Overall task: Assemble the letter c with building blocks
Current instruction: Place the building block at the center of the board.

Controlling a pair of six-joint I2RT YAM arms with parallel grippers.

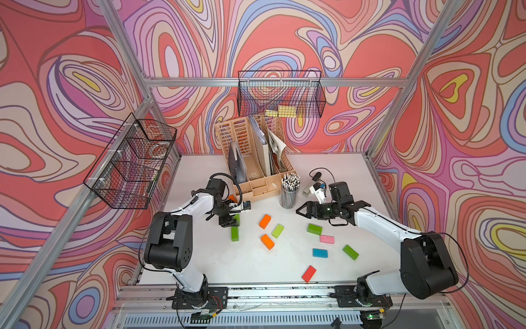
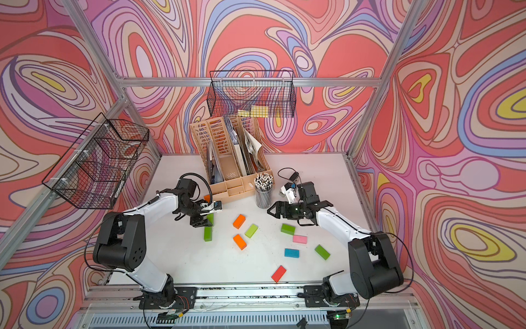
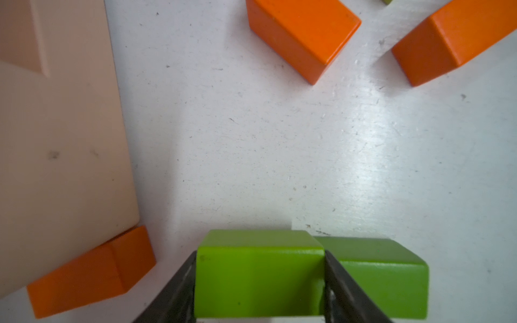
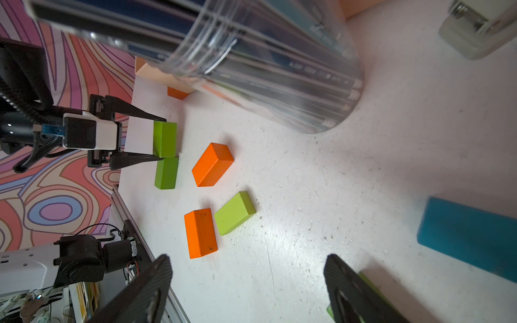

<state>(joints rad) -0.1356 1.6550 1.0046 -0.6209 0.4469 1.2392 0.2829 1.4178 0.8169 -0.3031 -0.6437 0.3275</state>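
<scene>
White tabletop (image 1: 242, 265), building blocks (image 1: 265, 221) scattered mid-frame in both top views; left gripper (image 3: 260, 253) pinches a green block (image 1: 237, 218) left of centre, right gripper (image 4: 248, 260) spread, empty; blocks look rigid, light, glossy, so clamp flat long sides.

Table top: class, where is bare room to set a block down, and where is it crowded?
Widest bare patch: between the nearer orange block, the red block and the front rail. Another: the far right corner, beyond the stapler. Crowded: the middle band of blocks, and by the organizer and pencil cup.
</scene>
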